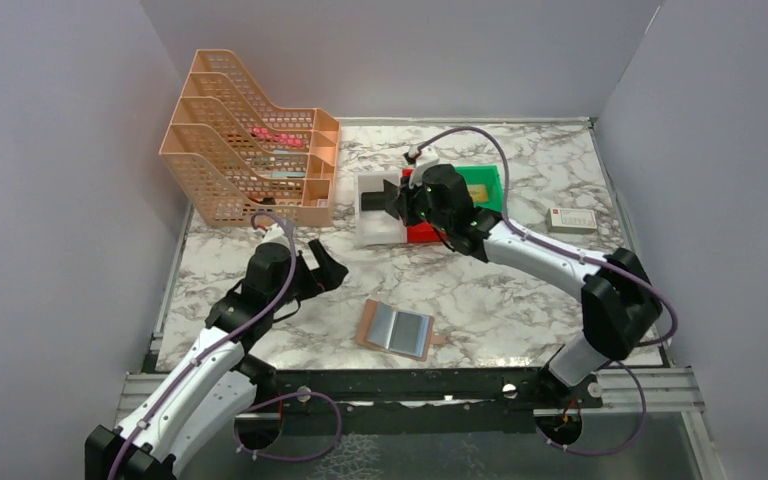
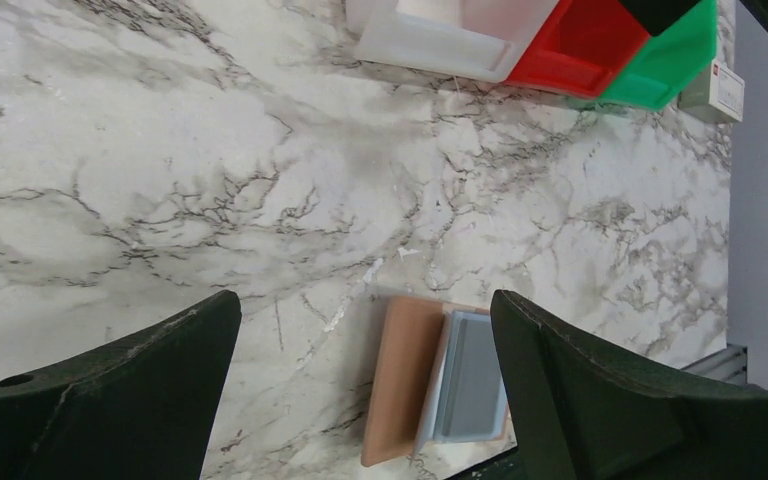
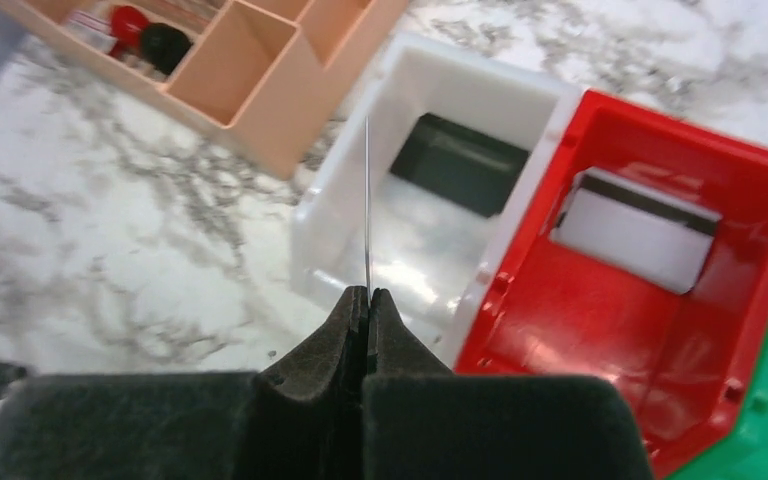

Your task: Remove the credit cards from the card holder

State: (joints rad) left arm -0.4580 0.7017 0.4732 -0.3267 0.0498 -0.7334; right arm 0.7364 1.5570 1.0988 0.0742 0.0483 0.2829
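Note:
The card holder [image 1: 397,328] lies spread open on the marble near the front edge, its pale blue-grey panels facing up. It also shows in the left wrist view as the card holder [image 2: 430,380], one tan flap showing. My left gripper [image 1: 325,268] hovers open to the holder's left, the gripper [image 2: 365,305] empty. My right gripper [image 1: 401,198] is shut on a black credit card [image 1: 374,197] above the white bin [image 1: 380,232]. In the right wrist view that credit card [image 3: 367,200] is edge-on, pinched at the gripper [image 3: 368,295].
A black card [image 3: 458,163] lies in the white bin [image 3: 430,70]. A white card [image 3: 635,225] lies in the red bin [image 3: 600,330], beside a green bin [image 1: 485,183]. A peach rack [image 1: 250,150] stands back left. A small white box [image 1: 572,220] sits at the right.

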